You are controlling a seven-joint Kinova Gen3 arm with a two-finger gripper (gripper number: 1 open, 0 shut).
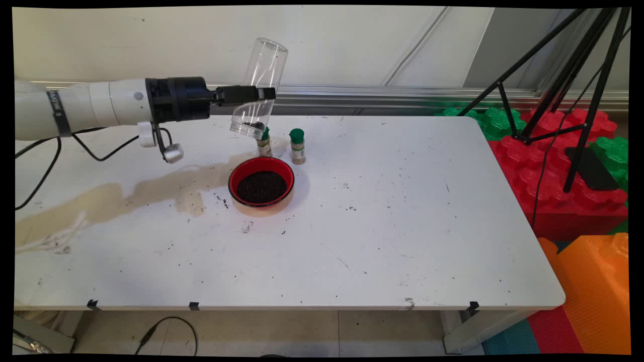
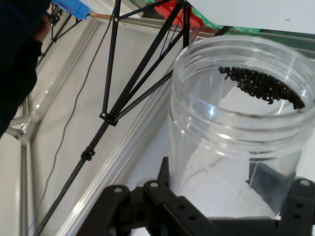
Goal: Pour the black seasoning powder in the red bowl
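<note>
Clear plastic jar (image 1: pixel 260 88) clamped across its middle by the black gripper (image 1: pixel 265 93), fingers closed on its wall, held in the air above the far part of the white table (image 1: pixel 402 226). Tilted steeply, mouth turned down and toward the table, closed base up and to the right against the wall. Small clump of dark granules (image 1: pixel 251 123) gathered at the lower rim, just inside the mouth. From the hand view, same jar (image 2: pixel 236 128) filling the right of the picture, dark granules (image 2: pixel 263 87) lying along the far inner edge of the mouth, one black finger (image 2: pixel 268 184) visible through the clear wall.

Just below the mouth, two small spice bottles with green caps, upright, near each other: left bottle (image 1: pixel 263 143) partly behind the jar's rim, right bottle (image 1: pixel 297 146) standing free. In front of them, close by, a red bowl (image 1: pixel 261 165) filled with dark granules. Scattered dark specks (image 1: pixel 221 201) on the table around the bowl. Tan shadow (image 1: pixel 126 196) spreading left from the bowl toward the table's left edge. Beyond the right end of the table, black tripod legs (image 1: pixel 553 75) over large red and green blocks (image 1: pixel 553 166).
</note>
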